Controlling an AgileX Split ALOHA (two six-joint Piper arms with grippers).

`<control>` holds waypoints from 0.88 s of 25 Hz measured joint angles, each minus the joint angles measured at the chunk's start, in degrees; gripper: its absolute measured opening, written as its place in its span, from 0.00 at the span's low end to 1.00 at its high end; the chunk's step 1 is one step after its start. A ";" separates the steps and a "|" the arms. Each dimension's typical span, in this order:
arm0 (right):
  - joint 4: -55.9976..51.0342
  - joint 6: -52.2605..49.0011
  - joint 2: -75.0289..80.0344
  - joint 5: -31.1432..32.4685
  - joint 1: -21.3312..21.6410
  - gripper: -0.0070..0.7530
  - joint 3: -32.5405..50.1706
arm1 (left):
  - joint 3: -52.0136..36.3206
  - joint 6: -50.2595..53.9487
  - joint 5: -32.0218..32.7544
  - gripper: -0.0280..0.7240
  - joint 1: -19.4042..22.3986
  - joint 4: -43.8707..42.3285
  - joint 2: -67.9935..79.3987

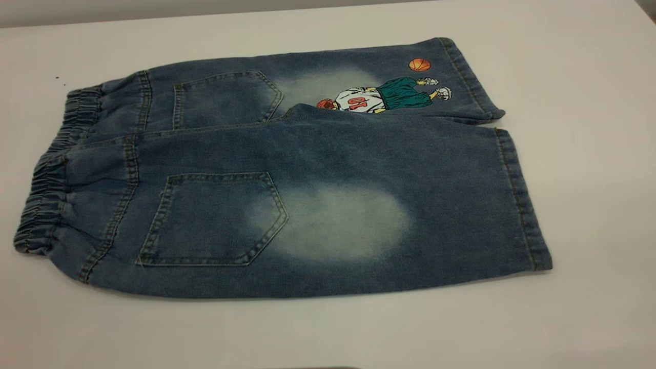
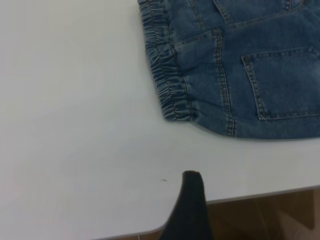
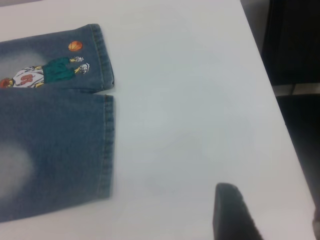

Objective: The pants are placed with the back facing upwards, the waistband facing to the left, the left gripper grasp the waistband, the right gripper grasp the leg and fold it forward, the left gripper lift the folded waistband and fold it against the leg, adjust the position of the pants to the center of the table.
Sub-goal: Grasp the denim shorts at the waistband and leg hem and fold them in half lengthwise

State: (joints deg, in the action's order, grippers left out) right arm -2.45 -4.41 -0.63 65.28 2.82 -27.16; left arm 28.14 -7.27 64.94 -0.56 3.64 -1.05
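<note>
The short blue denim pants (image 1: 287,174) lie flat on the off-white table (image 1: 589,154), waistband at nine o'clock, hems at three, bare tabletop all round. Only the wrist views show the black left gripper (image 2: 192,210) and right gripper (image 3: 232,212), apart from the denim; finger state cannot be told.
</note>
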 joint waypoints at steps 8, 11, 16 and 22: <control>0.00 0.00 0.00 0.00 0.00 0.40 0.00 | 0.00 0.16 0.00 0.82 0.00 0.00 0.00; 0.00 0.00 0.00 0.00 0.00 0.40 0.00 | 0.00 0.59 0.00 0.82 0.00 0.00 0.00; -1.93 -0.06 0.00 -0.13 0.00 0.40 0.00 | 0.00 2.15 -0.05 0.82 0.00 -0.05 0.00; -5.50 -0.13 1.03 -2.62 0.00 0.54 -0.46 | 1.34 10.96 -1.66 0.82 0.00 -2.10 8.73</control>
State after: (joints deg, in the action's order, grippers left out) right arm -7.95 -4.54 0.40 62.67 2.82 -27.61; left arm 29.48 3.69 63.28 -0.56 1.54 7.68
